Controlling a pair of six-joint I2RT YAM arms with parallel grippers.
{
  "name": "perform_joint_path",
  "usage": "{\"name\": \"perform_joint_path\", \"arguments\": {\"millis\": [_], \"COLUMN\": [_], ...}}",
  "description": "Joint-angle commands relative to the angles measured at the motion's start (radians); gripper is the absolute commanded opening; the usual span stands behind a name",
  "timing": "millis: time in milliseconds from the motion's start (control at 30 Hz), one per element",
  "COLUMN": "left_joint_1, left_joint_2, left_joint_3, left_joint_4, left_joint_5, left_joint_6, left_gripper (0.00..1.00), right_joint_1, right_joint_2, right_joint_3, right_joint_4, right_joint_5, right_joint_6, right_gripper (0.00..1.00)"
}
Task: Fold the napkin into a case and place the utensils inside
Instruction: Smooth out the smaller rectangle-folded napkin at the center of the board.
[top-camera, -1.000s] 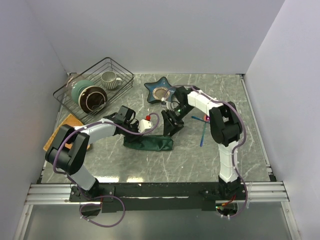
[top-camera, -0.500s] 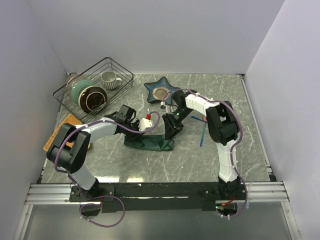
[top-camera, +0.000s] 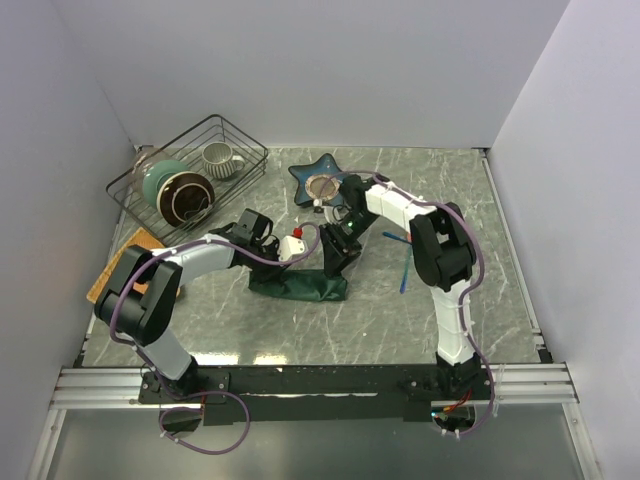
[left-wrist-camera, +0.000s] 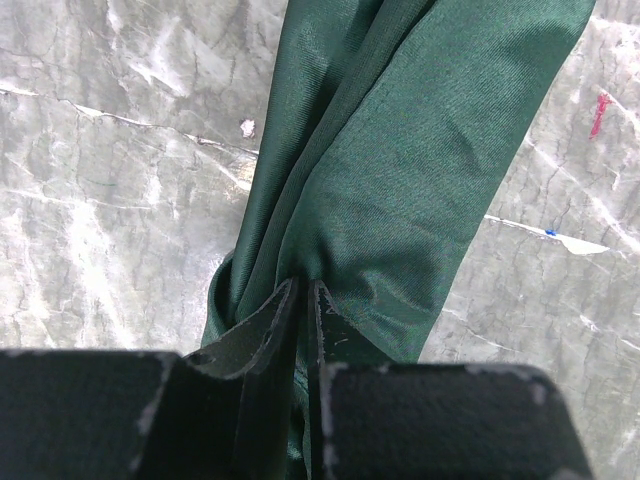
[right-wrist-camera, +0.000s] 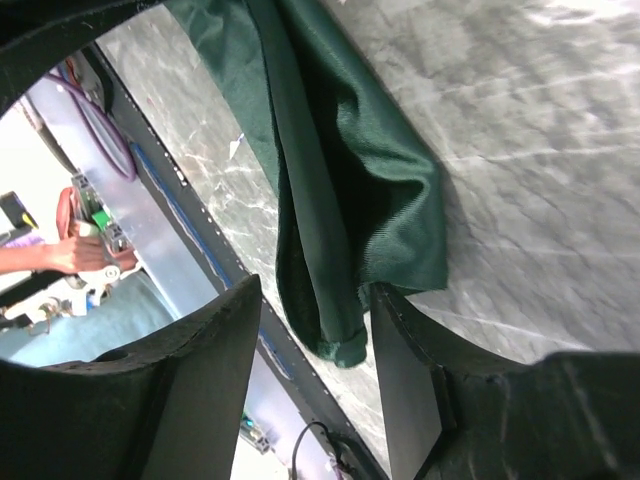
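The right gripper (right-wrist-camera: 316, 292) has edged left, jaws apart, over the napkin (top-camera: 298, 287) stretched left-right on the white-walled marble tabletop (top-camera: 450, 185), the left gripper (left-wrist-camera: 303, 292) pinching it.

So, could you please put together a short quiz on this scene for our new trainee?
1. True or false: the slim bright blue utensil lies inside the dark green cloth napkin.
2. Which gripper is pinched shut on the napkin? A: left gripper. B: right gripper.
3. What holds the pale ribbed mug?
Key: 1 false; 2 A; 3 the black wire basket.
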Motion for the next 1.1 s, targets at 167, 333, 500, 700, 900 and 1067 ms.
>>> {"name": "perform_joint_path", "arguments": {"millis": [167, 333, 500, 700, 900, 1067], "left_joint_1": [0.0, 0.0, -0.002, 0.0, 0.0, -0.002], "left_joint_2": [0.042, 0.04, 0.031, 0.031, 0.034, 0.031], "left_joint_3": [-0.013, -0.018, -0.022, -0.022, -0.018, -0.019], "left_joint_4": [-0.032, -0.035, -0.037, -0.038, -0.044, -0.044], "left_joint_5": [-0.027, -0.025, -0.025, -0.021, -0.016, -0.011], "left_joint_6": [0.013, 0.016, 0.022, 0.02, 0.025, 0.025], "left_gripper": [0.14, 0.15, 0.14, 0.15, 0.15, 0.14], "right_joint_1": [0.012, -0.042, -0.049, -0.007, 0.036, 0.047], "right_joint_2": [-0.024, -0.062, -0.096, -0.065, -0.004, 0.027], "right_joint_3": [-0.027, -0.035, 0.007, 0.076, 0.076, 0.051], "right_joint_4": [-0.043, -0.095, -0.109, -0.101, -0.055, -0.023], "right_joint_5": [0.038, 0.101, 0.083, 0.027, 0.029, 0.038], "right_joint_6": [-0.042, -0.071, -0.08, -0.059, -0.039, -0.037], "right_gripper": [0.59, 0.56, 0.53, 0.57, 0.58, 0.59]}}
